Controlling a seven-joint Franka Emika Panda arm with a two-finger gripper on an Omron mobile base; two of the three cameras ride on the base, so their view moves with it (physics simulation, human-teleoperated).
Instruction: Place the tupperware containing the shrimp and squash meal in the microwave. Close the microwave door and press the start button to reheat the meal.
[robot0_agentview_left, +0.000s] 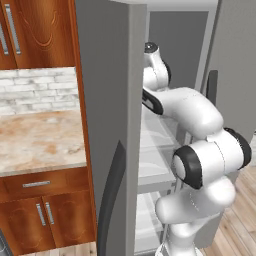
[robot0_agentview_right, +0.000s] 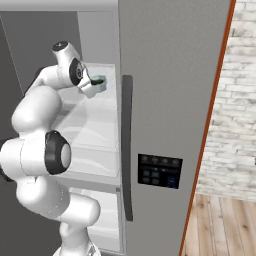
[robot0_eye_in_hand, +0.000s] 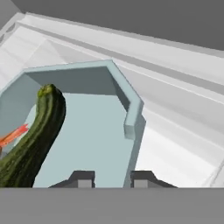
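Note:
The pale blue-grey tupperware rests on a white fridge shelf. In it lie the dark green squash and, at the left edge, the orange shrimp. My gripper straddles the tray's near right wall, one fingertip inside and the other outside, still open around the wall. In the right base view the arm reaches into the open fridge, with the gripper at the tupperware on an upper shelf. The microwave and its door are out of view.
The fridge's grey left door and right door flank the arm closely; the right one bears a black bar handle and a control panel. Glass shelves lie below. A marble counter with wooden cabinets stands to the left.

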